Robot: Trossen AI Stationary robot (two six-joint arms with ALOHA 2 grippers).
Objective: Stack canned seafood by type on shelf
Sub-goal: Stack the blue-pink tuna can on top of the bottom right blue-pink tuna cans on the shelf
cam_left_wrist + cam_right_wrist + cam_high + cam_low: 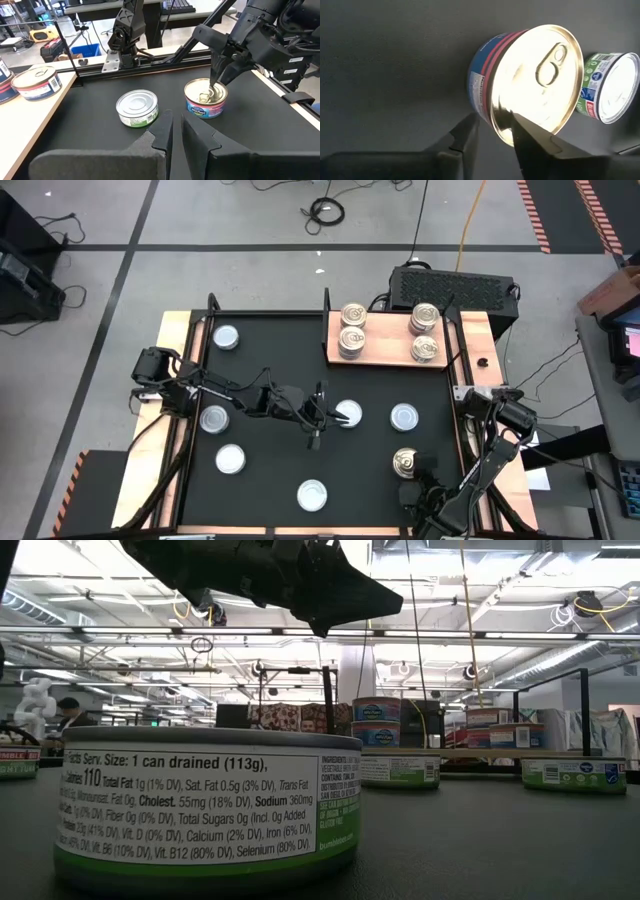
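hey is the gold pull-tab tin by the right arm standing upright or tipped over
Upright. The gold pull-tab tin sits flat on the black mat, lid up, in the left wrist view, with the right pincer at its rim.

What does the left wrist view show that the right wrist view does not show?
Only the left wrist view shows the left end effector and more tins on the wooden board. Only the right wrist view shows the pull tab up close. Both show the gold-lidded tin and the green-labelled tin beside it.
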